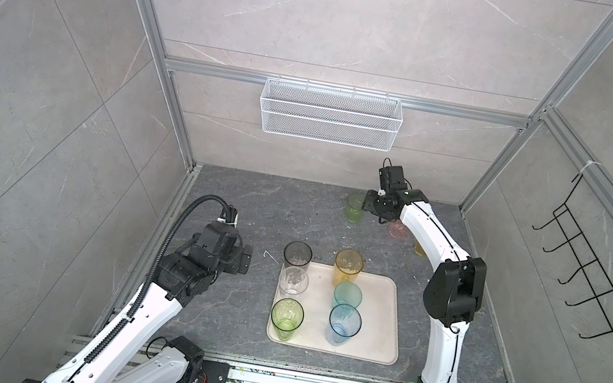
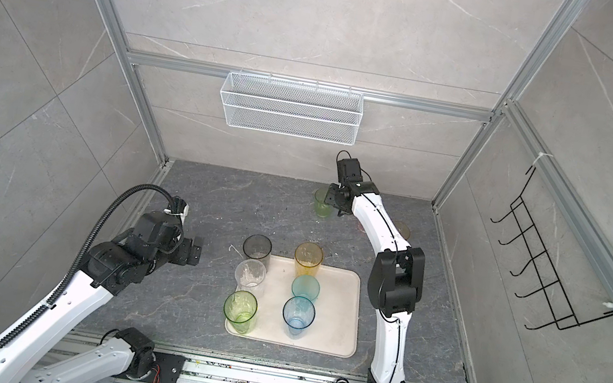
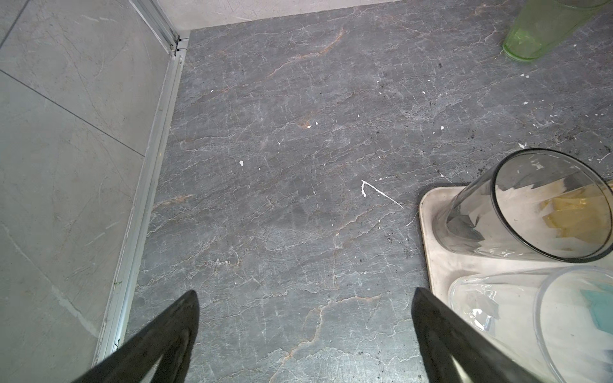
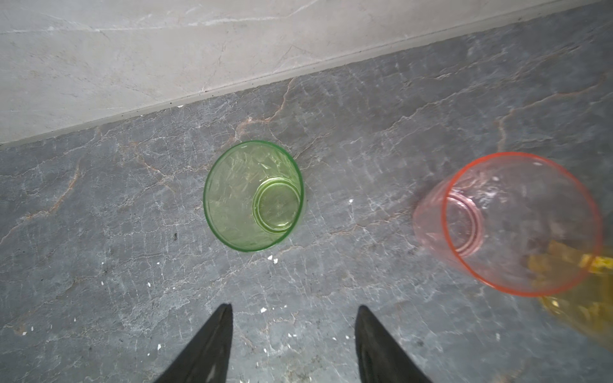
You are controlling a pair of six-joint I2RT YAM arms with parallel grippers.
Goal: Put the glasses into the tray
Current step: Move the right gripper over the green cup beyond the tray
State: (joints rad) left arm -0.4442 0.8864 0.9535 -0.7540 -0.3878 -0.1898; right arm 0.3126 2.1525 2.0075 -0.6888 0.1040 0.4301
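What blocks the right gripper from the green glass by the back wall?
Likely nothing, so yes: the right gripper hangs open just short of the green glass, with nothing between; the pink glass stands apart.

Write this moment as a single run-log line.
right gripper: jaws open, empty, facing back green glass | left gripper: jaws open, empty, beside tray | pink glass, back amber glass: off tray

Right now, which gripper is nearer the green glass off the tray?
Right. The right gripper hangs open just short of that green glass, near the back wall. The left gripper is far from it, open, left of the tray.
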